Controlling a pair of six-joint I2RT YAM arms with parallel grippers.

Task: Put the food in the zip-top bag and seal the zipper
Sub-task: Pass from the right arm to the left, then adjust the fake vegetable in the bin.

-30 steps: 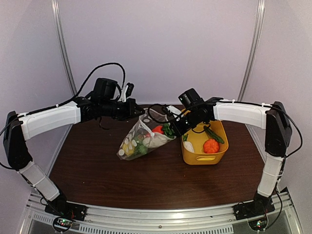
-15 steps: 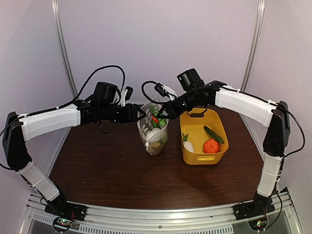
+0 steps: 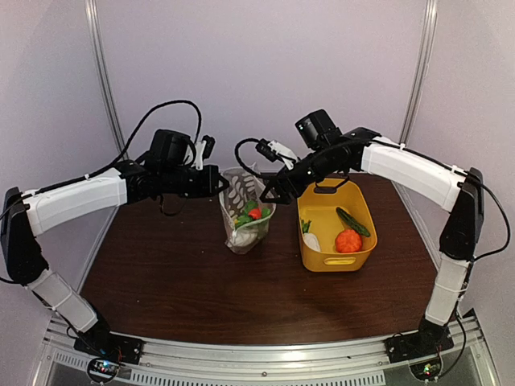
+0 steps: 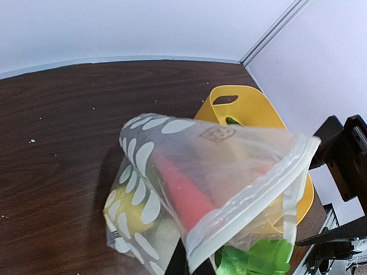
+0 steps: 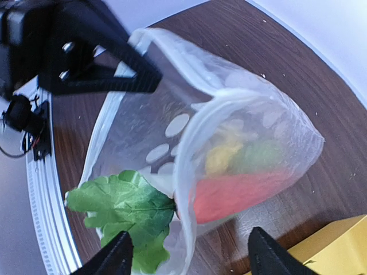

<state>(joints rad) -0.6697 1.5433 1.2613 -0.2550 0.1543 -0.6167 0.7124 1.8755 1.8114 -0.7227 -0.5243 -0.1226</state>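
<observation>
The left gripper (image 3: 222, 184) is closed tight on the mouth edge of the zip-top bag (image 3: 244, 211), next to the zipper (image 4: 252, 195), and holds it up. The right gripper (image 5: 193, 255) stands wide at the mouth and pinches nothing. A leafy green (image 5: 123, 209) lies at the mouth, with a red piece (image 5: 241, 192) deeper inside. The bag hangs upright over the table (image 3: 177, 281), just beside the yellow basket (image 3: 338, 261).

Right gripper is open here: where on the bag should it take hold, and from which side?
Probably the zipper end opposite the left gripper, coming in from the basket side. The bag is held upright with that strip as a thin flat rim facing the right gripper; pinch it clear of the leaf poking out.
</observation>
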